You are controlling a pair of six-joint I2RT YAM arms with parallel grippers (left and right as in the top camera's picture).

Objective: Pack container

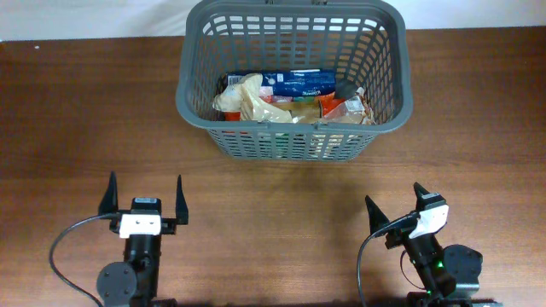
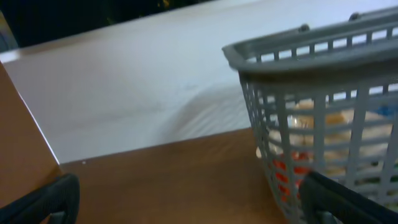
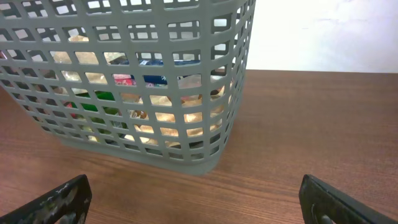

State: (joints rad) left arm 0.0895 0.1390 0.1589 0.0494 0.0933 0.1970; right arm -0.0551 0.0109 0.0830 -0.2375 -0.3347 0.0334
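Observation:
The container [image 1: 386, 81], a large grey lattice basket, stands at the back middle of the wooden table. It holds several packed goods: a blue packet [image 1: 299, 82], tan bags and orange wrappers. It also shows in the left wrist view [image 2: 292, 50] and the right wrist view [image 3: 124, 143]. My left gripper [image 1: 143, 198] is open and empty at the front left, well short of the basket. My right gripper [image 1: 394, 209] is open and empty at the front right. Both sets of fingers frame bare table in the wrist views [image 2: 186, 202] [image 3: 196, 202].
The brown wooden table [image 1: 273, 196] ends at a white wall or floor strip behind the basket [image 1: 85, 17]. Black cables loop beside each arm base at the front edge [image 1: 60, 247].

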